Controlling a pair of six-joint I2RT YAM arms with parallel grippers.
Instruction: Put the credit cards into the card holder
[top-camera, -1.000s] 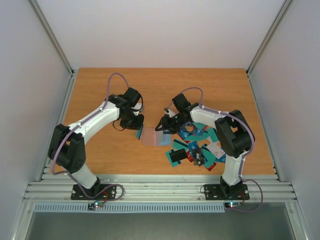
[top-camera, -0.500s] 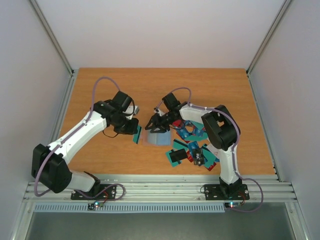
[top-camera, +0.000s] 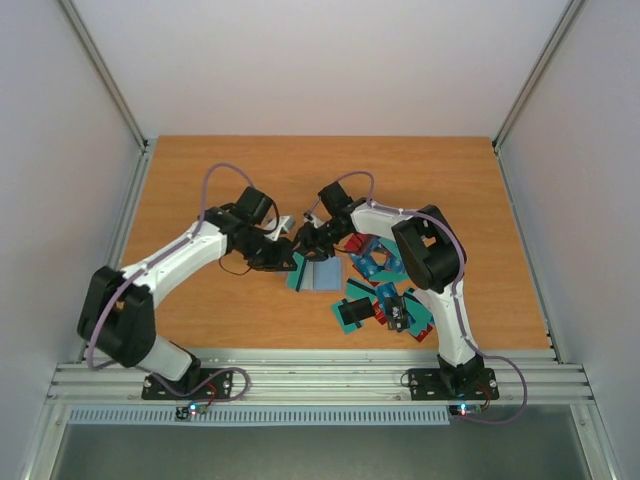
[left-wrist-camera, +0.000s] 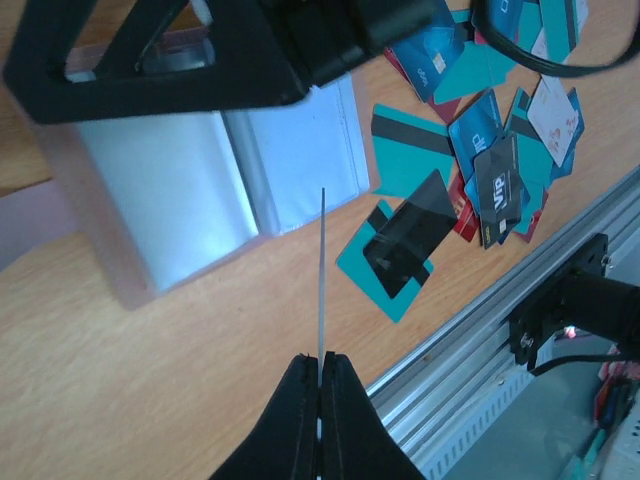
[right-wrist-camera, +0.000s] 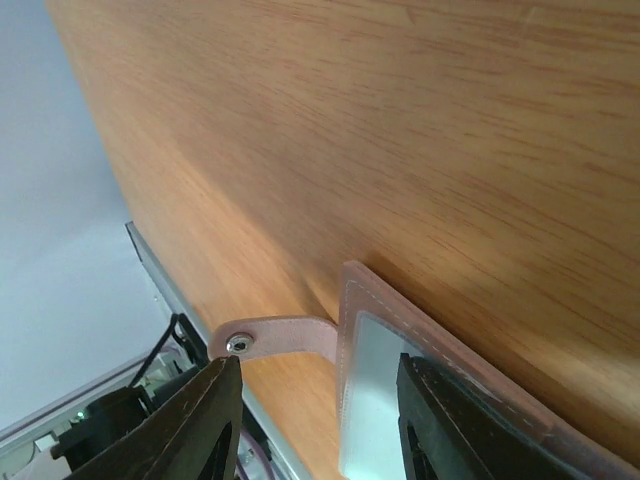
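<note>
The card holder (top-camera: 324, 274) lies flat mid-table, pinkish-tan with greyish-blue pockets (left-wrist-camera: 205, 190). My left gripper (top-camera: 291, 263) is shut on a teal credit card (top-camera: 297, 273), which shows edge-on in the left wrist view as a thin line (left-wrist-camera: 322, 270) rising from the closed tips (left-wrist-camera: 320, 362) toward the holder's near edge. My right gripper (top-camera: 309, 243) stands open over the holder's far side. One of its fingers (right-wrist-camera: 440, 420) is over the holder's window (right-wrist-camera: 375, 400), the other (right-wrist-camera: 212, 420) beside the snap strap (right-wrist-camera: 270, 340). The other credit cards (top-camera: 388, 290) lie piled to the right.
The card pile (left-wrist-camera: 490, 130) spreads from the holder toward the right arm's base (top-camera: 447, 380). An aluminium rail (top-camera: 320, 375) runs along the table's near edge. Bare wood (top-camera: 420, 170) lies behind both arms.
My left gripper has carried the teal card rightward to the holder's left edge. The right gripper has shifted left over the holder's far side, staying open.
</note>
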